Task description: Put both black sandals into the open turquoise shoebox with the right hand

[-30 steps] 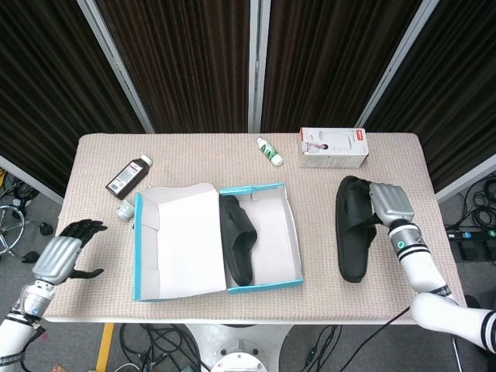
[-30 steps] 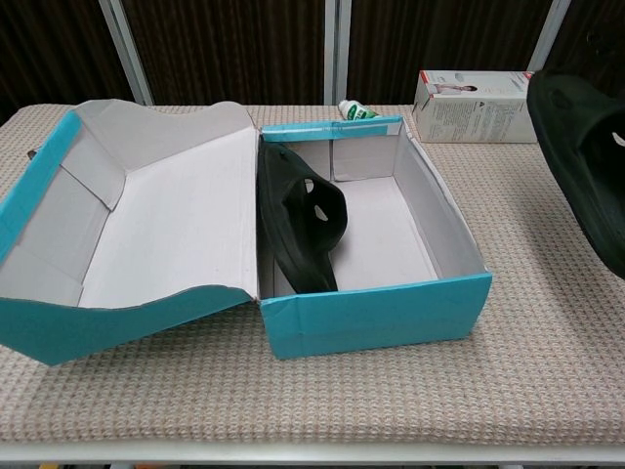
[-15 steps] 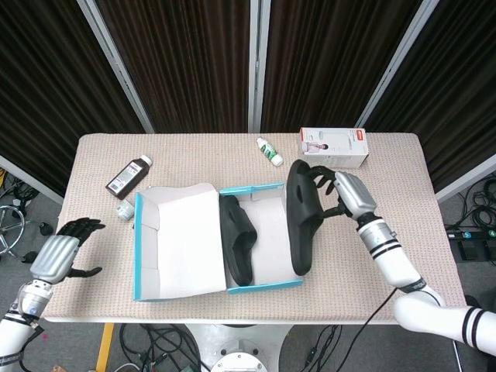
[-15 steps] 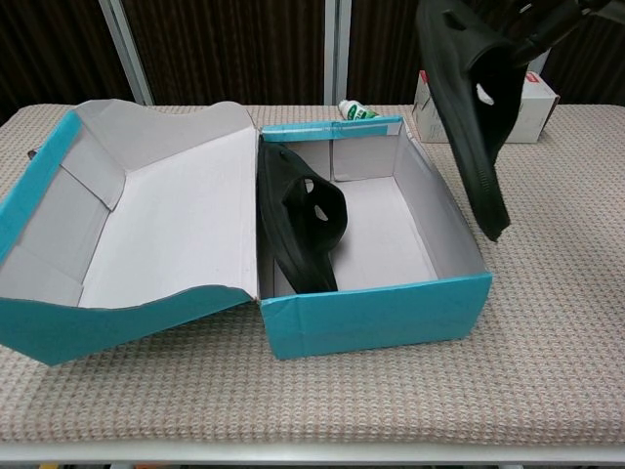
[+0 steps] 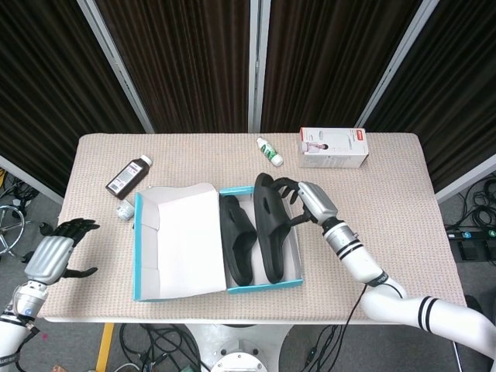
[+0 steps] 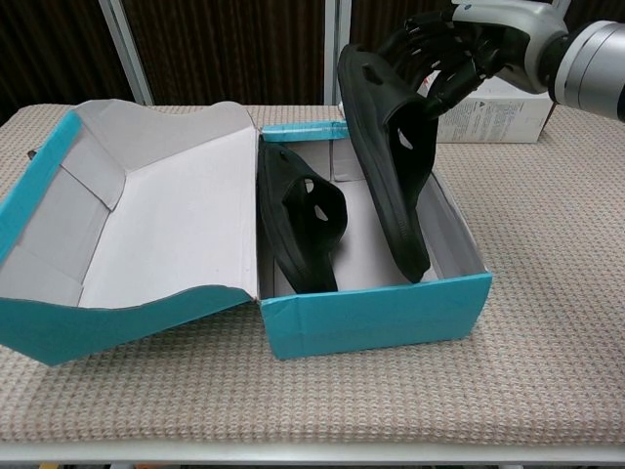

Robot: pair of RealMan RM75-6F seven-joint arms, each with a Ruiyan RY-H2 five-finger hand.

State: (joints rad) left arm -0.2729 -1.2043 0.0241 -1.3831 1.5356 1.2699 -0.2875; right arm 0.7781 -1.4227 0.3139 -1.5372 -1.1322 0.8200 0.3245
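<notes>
R hand (image 5: 308,203): grips 2nd black sandal (image 5: 271,229) at its upper end, fingers (image 6: 430,44) curled round the strap; arm comes in from the R side of the table.
2nd black sandal: tilted on edge, lower end down inside the turquoise shoebox (image 5: 292,232), upper end sticking up above the back wall; sits in the R part of the box, beside the 1st sandal. Can't tell if its lower tip touches the box floor.
1st black sandal (image 5: 236,236): already in the box, on its side, leaning against the L wall next to the lid hinge.
Shoebox lid (image 5: 178,240): flipped open to the L, white inside facing up, turquoise rim round it.
L hand (image 5: 56,254): off the table's L edge, holds nothing, fingers apart and slightly curled.
Table (image 5: 403,232): beige textured cloth.
Other stuff: white carton w/ red mark (image 5: 333,147) at back R; small white bottle w/ green label (image 5: 270,151) lying at back centre; brown bottle w/ white cap (image 5: 129,177) lying at back L, near the lid.
</notes>
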